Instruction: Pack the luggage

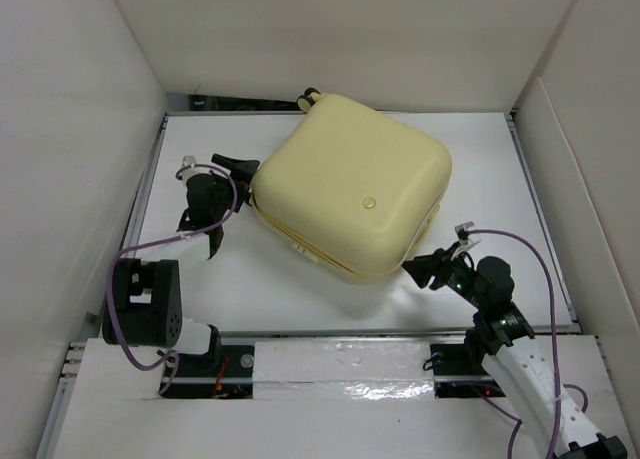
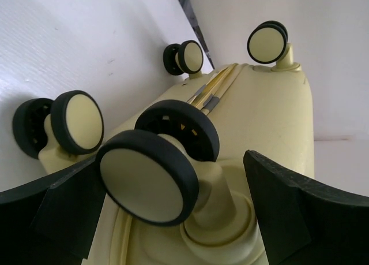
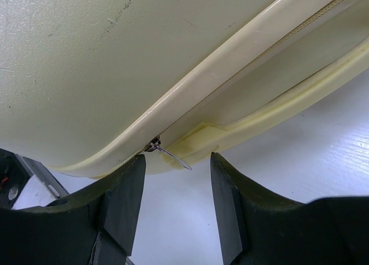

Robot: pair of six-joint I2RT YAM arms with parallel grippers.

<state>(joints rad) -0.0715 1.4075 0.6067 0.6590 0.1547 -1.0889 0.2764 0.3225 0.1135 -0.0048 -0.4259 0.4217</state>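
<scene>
From above, I see the suitcase (image 1: 350, 184) lying on the white table (image 1: 500, 159) with its lid down. My left gripper (image 1: 232, 163) is by its wheels. My right gripper (image 1: 428, 269) is at the near corner.

In the left wrist view, that gripper is spread wide on each side of a wheel (image 2: 147, 181), not squeezing it.

In the right wrist view, that gripper is spread too, with the zip pull (image 3: 173, 156) just ahead. I think only the zipping is left.

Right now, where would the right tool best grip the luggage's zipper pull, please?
Probably by its thin metal tab, straight in from the near-right corner: it juts out of the luggage seam, and the right tool sits open facing it.
</scene>
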